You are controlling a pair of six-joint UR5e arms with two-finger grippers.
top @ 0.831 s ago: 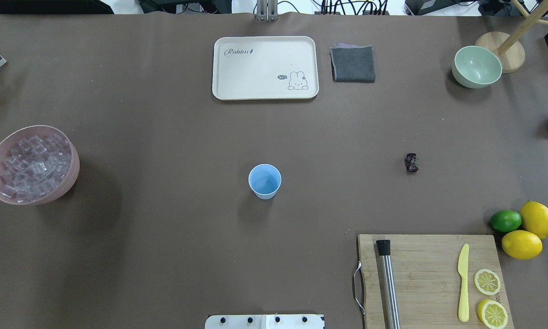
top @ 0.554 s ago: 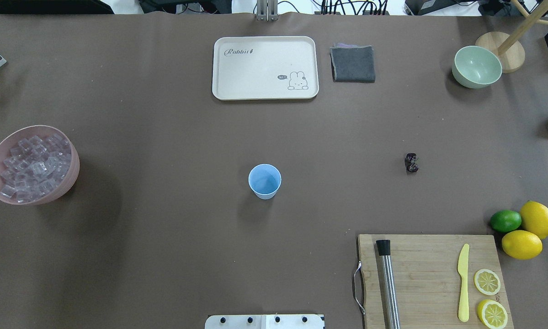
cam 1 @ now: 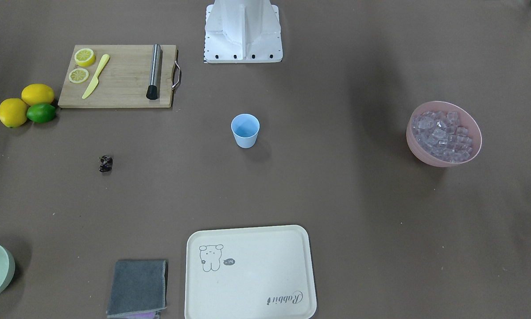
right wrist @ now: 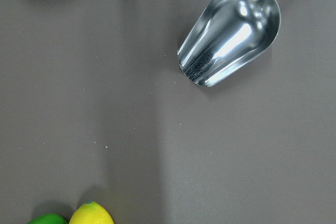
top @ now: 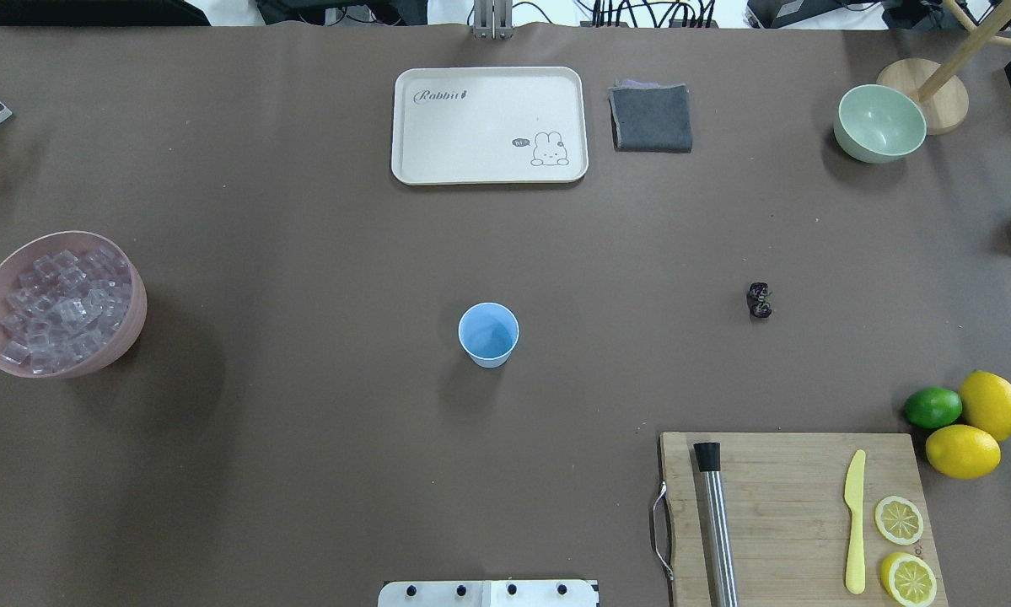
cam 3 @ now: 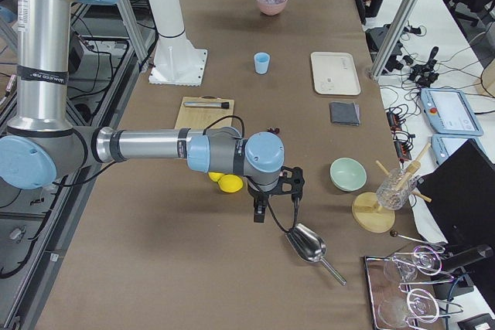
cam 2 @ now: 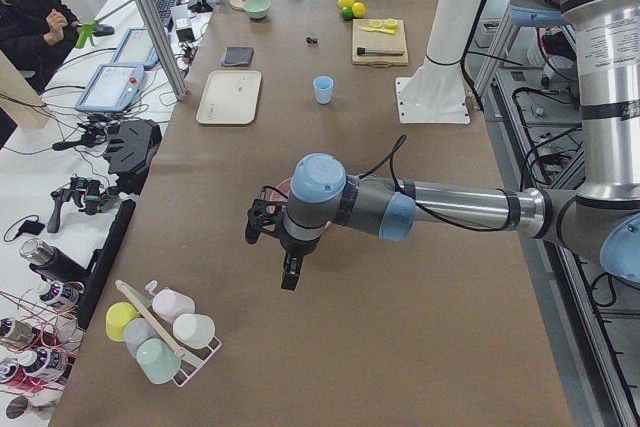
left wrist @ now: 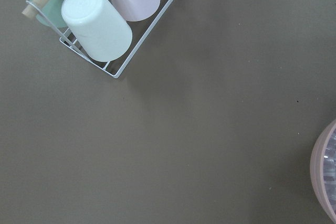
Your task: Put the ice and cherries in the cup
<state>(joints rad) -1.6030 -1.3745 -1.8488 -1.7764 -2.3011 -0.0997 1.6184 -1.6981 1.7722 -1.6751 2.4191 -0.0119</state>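
The light-blue cup (top: 488, 334) stands upright and empty mid-table, also in the front view (cam 1: 245, 130). The ice (top: 65, 305) fills a pink bowl (top: 131, 324) at the table's left. The dark cherries (top: 759, 300) lie on the bare table right of the cup, but left of it in the front view (cam 1: 105, 163). My left gripper (cam 2: 289, 277) shows only in the exterior left view, hanging over the table's left end beyond the pink bowl; it is open. My right gripper (cam 3: 260, 212) shows only in the exterior right view, near a metal scoop (cam 3: 308, 243); it is open.
A cutting board (top: 792, 514) holds a muddler, a yellow knife and lemon slices. Two lemons and a lime (top: 933, 407) lie beside it. A cream tray (top: 488, 125), a grey cloth (top: 652, 118) and a green bowl (top: 879, 123) sit at the far edge. A cup rack (left wrist: 113, 22) stands at the left end.
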